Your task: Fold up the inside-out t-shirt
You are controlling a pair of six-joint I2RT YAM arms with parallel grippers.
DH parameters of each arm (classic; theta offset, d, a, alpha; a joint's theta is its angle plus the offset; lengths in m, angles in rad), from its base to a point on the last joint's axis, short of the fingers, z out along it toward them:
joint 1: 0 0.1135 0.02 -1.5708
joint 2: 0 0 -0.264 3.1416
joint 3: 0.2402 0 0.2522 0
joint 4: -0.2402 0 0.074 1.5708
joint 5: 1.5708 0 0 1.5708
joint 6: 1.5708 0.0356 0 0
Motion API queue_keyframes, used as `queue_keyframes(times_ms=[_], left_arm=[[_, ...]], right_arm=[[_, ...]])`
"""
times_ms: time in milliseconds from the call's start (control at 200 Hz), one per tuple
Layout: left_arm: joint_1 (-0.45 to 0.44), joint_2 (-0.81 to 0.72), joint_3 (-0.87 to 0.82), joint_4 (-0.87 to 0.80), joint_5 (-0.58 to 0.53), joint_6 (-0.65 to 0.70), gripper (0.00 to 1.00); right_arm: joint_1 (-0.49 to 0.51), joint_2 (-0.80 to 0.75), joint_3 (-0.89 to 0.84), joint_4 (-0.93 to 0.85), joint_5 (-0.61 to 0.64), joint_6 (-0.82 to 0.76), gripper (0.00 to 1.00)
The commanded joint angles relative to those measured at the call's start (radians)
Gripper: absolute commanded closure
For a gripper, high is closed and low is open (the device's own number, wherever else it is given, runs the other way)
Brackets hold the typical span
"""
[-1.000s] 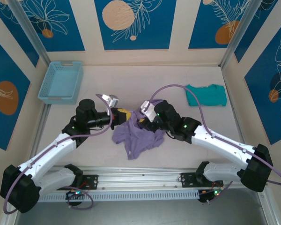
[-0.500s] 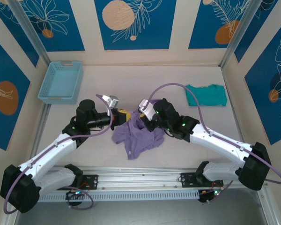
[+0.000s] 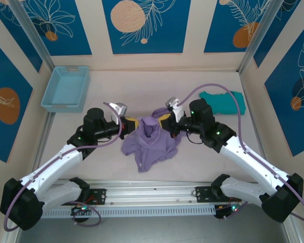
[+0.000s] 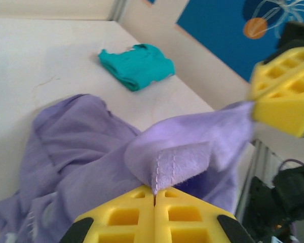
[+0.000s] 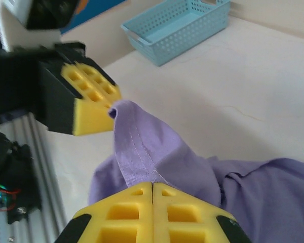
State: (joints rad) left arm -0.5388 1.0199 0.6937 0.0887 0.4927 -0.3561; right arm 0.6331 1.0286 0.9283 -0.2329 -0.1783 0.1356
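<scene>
Since a second earlier, the right arm had swung its elbow outward toward the right wall, and the right gripper (image 3: 165, 119) had drawn away from the left one, its jaws going from partly spread to pressed together on cloth. The left arm had kept its pose. Between the two, the inside-out t-shirt (image 3: 149, 140) had been lifted into a small peak that was not there before. The left gripper (image 3: 133, 123) pinched a seamed fold of the lavender fabric; in the left wrist view its yellow pads met flush at the fold (image 4: 154, 191). In the right wrist view the right gripper's pads likewise met on a stitched edge (image 5: 152, 185). From there a narrow band of cloth ran up to the tips of the opposite gripper. That band hung taut between the two grippers, above the table (image 3: 142, 86). The rest of the shirt lay crumpled on the tabletop below and in front of them, near the middle of the work area, between the two arms. A teal-green garment (image 3: 228, 104) lay well apart at the far right, partly crossed by the right arm's cable. A light blue basket (image 3: 66, 88) sat at the far left corner.
</scene>
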Motion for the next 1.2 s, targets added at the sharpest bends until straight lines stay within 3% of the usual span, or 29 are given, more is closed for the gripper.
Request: queue_keyframes(times_ms=[0, 175, 620, 765, 1195], left_arm=[[-0.004, 0.004, 0.036, -0.108, -0.150, 0.034, 0.99], [-0.003, 0.025, 0.068, -0.204, -0.254, 0.043, 0.93], [-0.077, -0.053, -0.002, -0.210, -0.206, 0.031, 0.64], [-0.118, 0.001, 0.008, -0.206, -0.242, 0.034, 0.63], [-0.119, 0.181, 0.086, -0.198, -0.289, 0.031, 0.64]], right_arm=[[-0.039, -0.030, -0.031, 0.121, -0.191, 0.188, 1.00], [-0.079, -0.016, -0.074, 0.269, -0.247, 0.359, 1.00], [-0.053, 0.066, -0.120, 0.391, -0.111, 0.472, 1.00], [-0.052, 0.076, -0.111, 0.388, -0.107, 0.466, 1.00], [-0.049, 0.056, -0.120, 0.370, -0.095, 0.450, 1.00]])
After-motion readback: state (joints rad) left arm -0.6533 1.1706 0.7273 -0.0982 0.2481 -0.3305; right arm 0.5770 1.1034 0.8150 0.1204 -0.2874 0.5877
